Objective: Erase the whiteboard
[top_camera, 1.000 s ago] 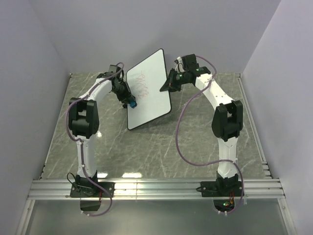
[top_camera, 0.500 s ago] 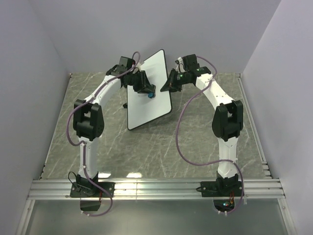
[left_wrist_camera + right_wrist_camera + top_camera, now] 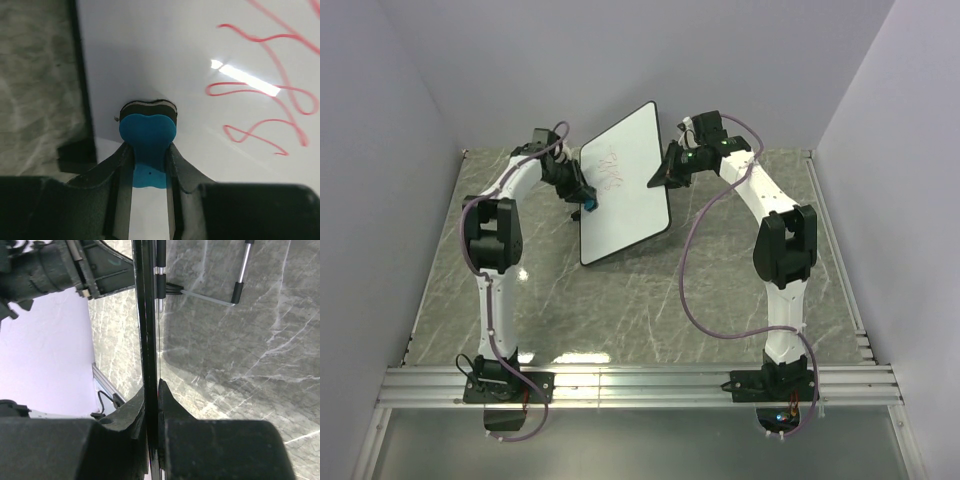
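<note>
Left gripper (image 3: 148,150): clamped eraser (image 3: 147,127) at whiteboard (image 3: 625,190) left side
Right gripper (image 3: 151,394): pinched whiteboard's right edge
Scribbles (image 3: 265,95): red, lay right of eraser

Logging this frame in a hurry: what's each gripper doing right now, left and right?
The left gripper is closed, holding the blue eraser.
The right gripper is closed on the edge of the whiteboard.

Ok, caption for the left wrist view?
Left fingers grip a small blue eraser at the black-rimmed whiteboard, left of red scribbles.
</note>
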### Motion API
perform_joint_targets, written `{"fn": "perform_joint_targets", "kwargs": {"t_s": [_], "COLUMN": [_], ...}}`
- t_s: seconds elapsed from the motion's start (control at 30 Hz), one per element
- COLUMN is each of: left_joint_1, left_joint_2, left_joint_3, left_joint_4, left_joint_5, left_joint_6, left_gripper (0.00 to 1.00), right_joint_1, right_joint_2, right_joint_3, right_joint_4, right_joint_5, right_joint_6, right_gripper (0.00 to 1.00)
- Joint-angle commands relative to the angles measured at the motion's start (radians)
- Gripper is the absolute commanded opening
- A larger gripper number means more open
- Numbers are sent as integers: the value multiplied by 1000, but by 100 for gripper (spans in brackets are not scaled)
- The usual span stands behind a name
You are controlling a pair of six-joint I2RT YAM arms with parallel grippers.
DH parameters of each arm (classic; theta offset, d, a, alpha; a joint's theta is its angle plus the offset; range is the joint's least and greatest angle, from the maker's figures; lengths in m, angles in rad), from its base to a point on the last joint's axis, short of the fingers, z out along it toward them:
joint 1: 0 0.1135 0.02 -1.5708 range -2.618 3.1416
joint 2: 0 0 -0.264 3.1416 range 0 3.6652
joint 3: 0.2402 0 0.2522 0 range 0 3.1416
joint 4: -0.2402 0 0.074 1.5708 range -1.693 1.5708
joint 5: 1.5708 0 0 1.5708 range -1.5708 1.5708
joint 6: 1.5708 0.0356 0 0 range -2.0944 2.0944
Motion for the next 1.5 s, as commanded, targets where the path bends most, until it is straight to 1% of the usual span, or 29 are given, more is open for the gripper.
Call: {"fn": "perform_joint_targets", "kwargs": {"t_s": [0.0,0.1,0.13,0.17,0.23,0.27,0.33,0.37,0.4,0.47,0.5,0.63,0.8,0.83,0.93,0.97,1.07,1.17,1.2,1.3,1.4,1.47], "left_joint_1": [-24,-38,-44,-64,-98,-106,-122,-126,-132,-136,-135,-118,-72,-48,-8,-3,-3,-14,-18,-75,-130,-152], "left_joint_2": [31,5,0,2,11,8,-19,-27,-35,-44,-41,40,117,138,164,168,157,149,136,74,24,7], "left_joint_3": [-31,-31,4,31,130,150,156,162,167,174,186,229,251,250,234,228,185,186,197,197,202,190], "left_joint_4": [-66,-14,-8,-11,-17,20,89,153,178,218,232,181,85,66,-15,-58,-67,-69,-55,6,51,62], "left_joint_5": [-63,10,35,88,148,205,266,312,326,328,305,198,84,55,14,-3,-20,28,73,196,259,276], "left_joint_6": [85,86,91,98,127,121,80,44,26,-13,-23,-29,23,31,68,103,147,141,138,129,112,98], "left_gripper": [0,0,0,0,0,0,0,0,0,0,0,0,0,0,0,0,0,0,0,0,0,0], "right_joint_1": [16,22,23,26,31,31,36,39,42,42,46,54,60,62,63,62,62,63,63,62,62,63], "right_joint_2": [-25,-29,-29,-28,-26,-25,-23,-25,-25,-31,-32,-35,-41,-43,-43,-43,-37,-20,-15,-5,9,18], "right_joint_3": [-21,-38,-41,-44,-47,-47,-47,-50,-53,-64,-76,-86,-90,-90,-90,-92,-95,-95,-93,-90,-81,-75], "right_joint_4": [-96,-87,-89,-90,-96,-102,-119,-127,-138,-145,-151,-179,-201,-202,-207,-205,-199,-198,-198,-190,-197,-201], "right_joint_5": [51,54,55,57,60,61,64,68,68,69,71,77,83,84,87,91,88,83,81,75,75,74], "right_joint_6": [-41,-36,-36,-36,-39,-44,-50,-57,-59,-68,-70,-85,-97,-97,-97,-97,-93,-88,-88,-85,-90,-94], "right_gripper": [0,0,0,0,0,0,0,0,0,0,0,0,0,0,0,0,0,0,0,0,0,0]}}
